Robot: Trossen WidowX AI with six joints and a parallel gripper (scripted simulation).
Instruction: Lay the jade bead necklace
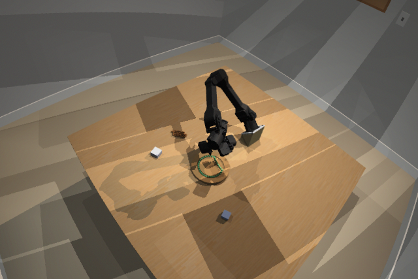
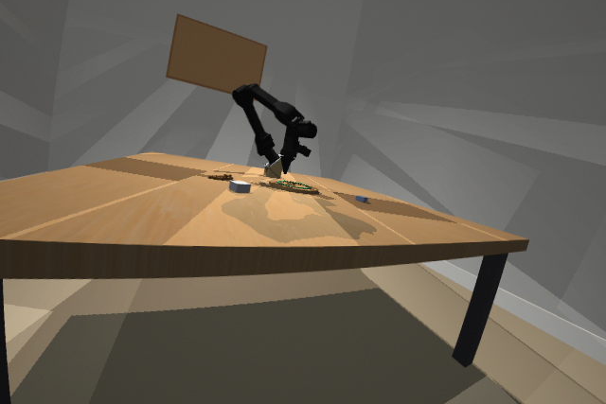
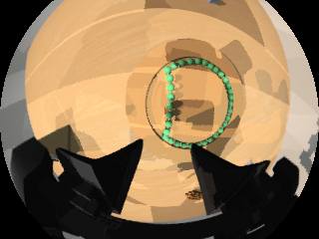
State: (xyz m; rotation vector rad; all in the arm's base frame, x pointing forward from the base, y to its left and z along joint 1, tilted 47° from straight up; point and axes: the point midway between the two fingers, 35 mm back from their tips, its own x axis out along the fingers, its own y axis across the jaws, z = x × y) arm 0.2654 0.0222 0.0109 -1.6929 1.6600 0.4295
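The jade bead necklace (image 1: 198, 166) (image 3: 170, 88) is a closed green loop lying on the round bead board (image 1: 211, 181) (image 3: 135, 100). In the wrist view its right, upper and lower beads curve along the round groove. Its left side runs nearly straight across the board's inside, away from the groove's left arc, which shows bare. My gripper (image 2: 285, 172) (image 3: 167, 145) is open and empty, its fingertips apart above the board's near edge, with the lower beads close to the right tip in the wrist view. Whether each bead sits down in the groove is too small to tell.
A small pile of brown beads (image 1: 178, 133) (image 2: 221, 177) (image 3: 193, 195) and a white block (image 1: 156, 151) (image 2: 240, 186) lie left of the board in the top view. A blue block (image 1: 226, 215) (image 2: 362, 199) lies in front. A grey angled plate (image 1: 253, 135) stands by the arm's base.
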